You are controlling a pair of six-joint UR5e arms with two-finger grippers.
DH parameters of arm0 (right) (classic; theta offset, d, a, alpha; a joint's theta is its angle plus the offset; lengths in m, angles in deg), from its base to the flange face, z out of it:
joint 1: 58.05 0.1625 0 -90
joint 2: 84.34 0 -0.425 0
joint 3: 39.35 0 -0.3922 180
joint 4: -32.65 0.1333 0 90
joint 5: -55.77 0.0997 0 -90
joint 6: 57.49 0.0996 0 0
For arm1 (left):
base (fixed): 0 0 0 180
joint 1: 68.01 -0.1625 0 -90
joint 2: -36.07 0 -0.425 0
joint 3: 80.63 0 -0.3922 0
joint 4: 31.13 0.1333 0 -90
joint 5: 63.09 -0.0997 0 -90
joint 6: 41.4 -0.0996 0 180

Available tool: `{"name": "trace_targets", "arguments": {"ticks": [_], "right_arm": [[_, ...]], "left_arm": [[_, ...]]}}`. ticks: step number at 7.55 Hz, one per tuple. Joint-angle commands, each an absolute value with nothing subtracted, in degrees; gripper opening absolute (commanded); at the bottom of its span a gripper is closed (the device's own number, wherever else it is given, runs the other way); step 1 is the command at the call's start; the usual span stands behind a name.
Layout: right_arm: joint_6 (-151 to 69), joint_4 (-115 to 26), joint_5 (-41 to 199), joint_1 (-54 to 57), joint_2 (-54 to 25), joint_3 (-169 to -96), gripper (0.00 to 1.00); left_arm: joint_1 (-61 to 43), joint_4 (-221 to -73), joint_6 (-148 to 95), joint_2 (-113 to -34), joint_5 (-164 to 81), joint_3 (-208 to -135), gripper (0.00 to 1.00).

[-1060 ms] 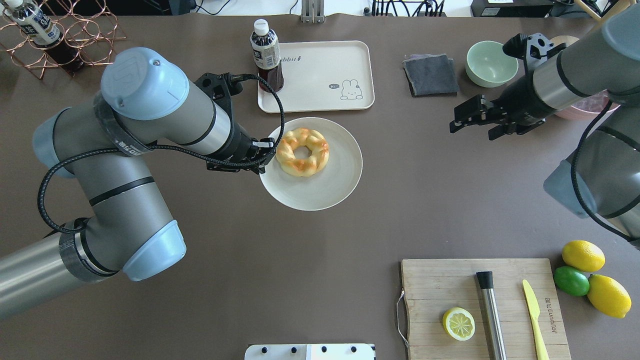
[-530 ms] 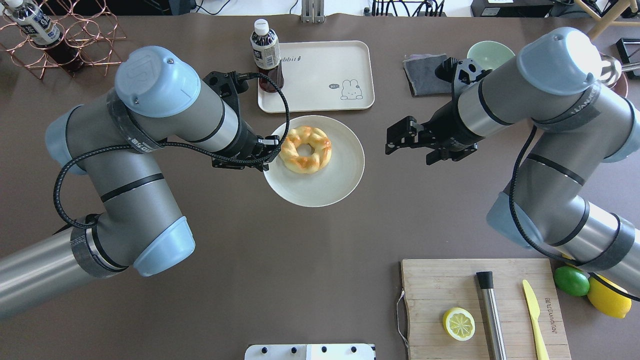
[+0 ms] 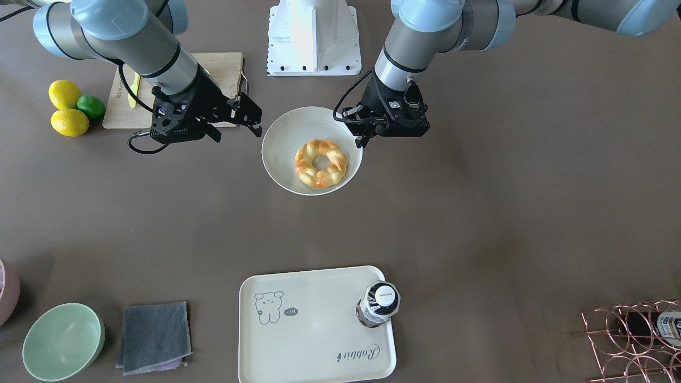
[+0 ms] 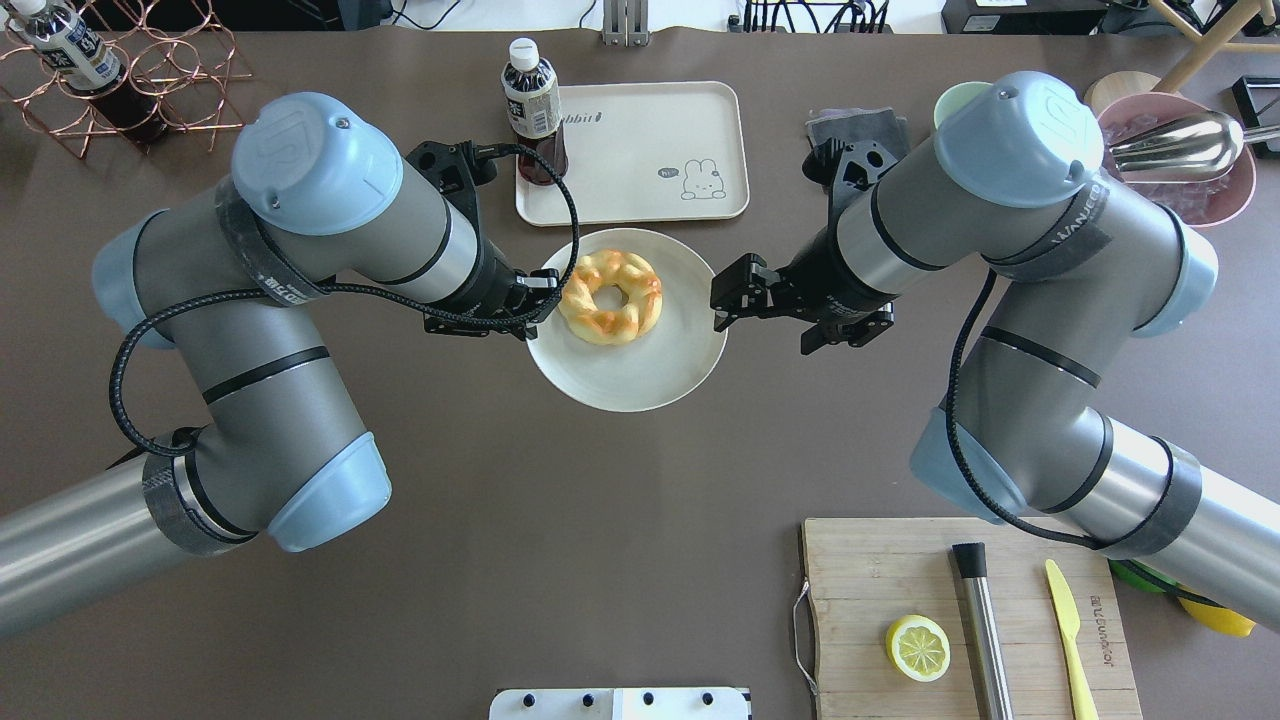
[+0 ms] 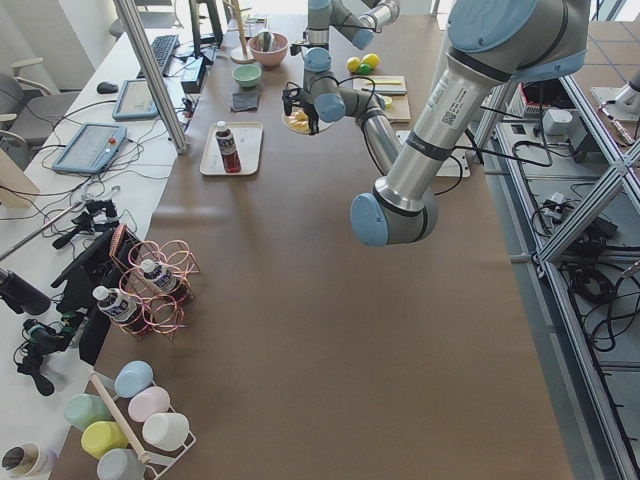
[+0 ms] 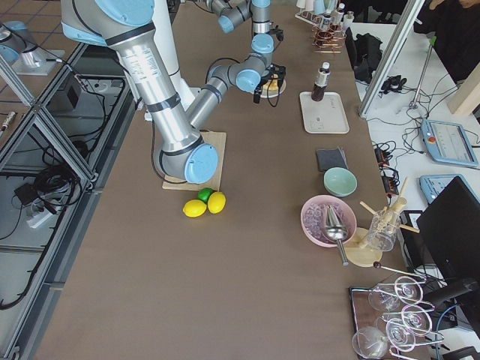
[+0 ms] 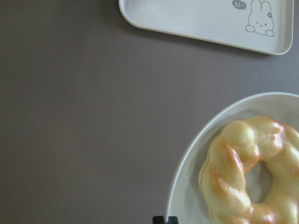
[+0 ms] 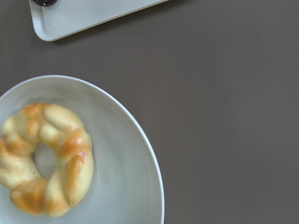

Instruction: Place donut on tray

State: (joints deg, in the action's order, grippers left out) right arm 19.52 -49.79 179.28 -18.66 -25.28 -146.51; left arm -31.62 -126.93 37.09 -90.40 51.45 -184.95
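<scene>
Since half a second ago my right arm has swung in from the counter's right side. Its jaws, spread wide and holding nothing, now sit just beside the right rim of the plate [image 4: 640, 385]. Left jaws: clenched on the opposite rim, apparently grasping the plate. Donut [image 4: 610, 298]: on the plate, toward its tray-side half, not yet on the tray [image 4: 650, 140], which lies just beyond.

Risks, as I judge them:
- (a) The right jaws seem about level with the rim. Pressing on would strike the plate rather than the donut and jolt my left grip.
- (b) A one-sided rim hold lets the plate tilt — the glossy donut could slide off.
- (c) The bottle [image 4: 531, 100] stands on the tray's left end, close to my left wrist and cable, so a careless carry could topple it.

Free tray surface lies by the rabbit drawing [image 4: 703, 180]. Cloth [image 3: 154, 335], bowl [image 3: 63, 340] and board [image 4: 880, 570] are well apart — no obstruction.
</scene>
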Motion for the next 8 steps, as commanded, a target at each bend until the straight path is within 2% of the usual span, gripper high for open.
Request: {"name": "trace_targets", "arguments": {"ticks": [1, 2, 4, 5, 7, 8], "right_arm": [[19.77, -51.37, 178.82, -19.20, -27.65, -144.73, 0.72], [19.68, -51.11, 178.73, -19.28, -27.74, -144.12, 0.63], [19.68, -50.76, 178.03, -19.46, -28.44, -142.54, 0.60], [19.68, -50.75, 177.94, -19.46, -28.44, -142.54, 0.49], [19.07, -50.75, 177.94, -19.46, -28.35, -142.36, 0.38], [18.89, -50.75, 177.41, -19.46, -28.44, -142.45, 0.22]], "left_arm": [[-31.62, -126.93, 37.09, -90.32, 51.52, -184.87, 0.00], [-31.62, -126.93, 37.09, -90.32, 51.52, -184.87, 0.00], [-31.62, -126.93, 37.09, -90.40, 51.61, -184.78, 0.00], [-31.62, -126.93, 37.09, -90.49, 51.61, -184.78, 0.00], [-31.62, -126.93, 37.09, -90.49, 51.61, -184.70, 0.00], [-31.62, -126.93, 37.00, -90.58, 51.61, -184.52, 0.00]]}}
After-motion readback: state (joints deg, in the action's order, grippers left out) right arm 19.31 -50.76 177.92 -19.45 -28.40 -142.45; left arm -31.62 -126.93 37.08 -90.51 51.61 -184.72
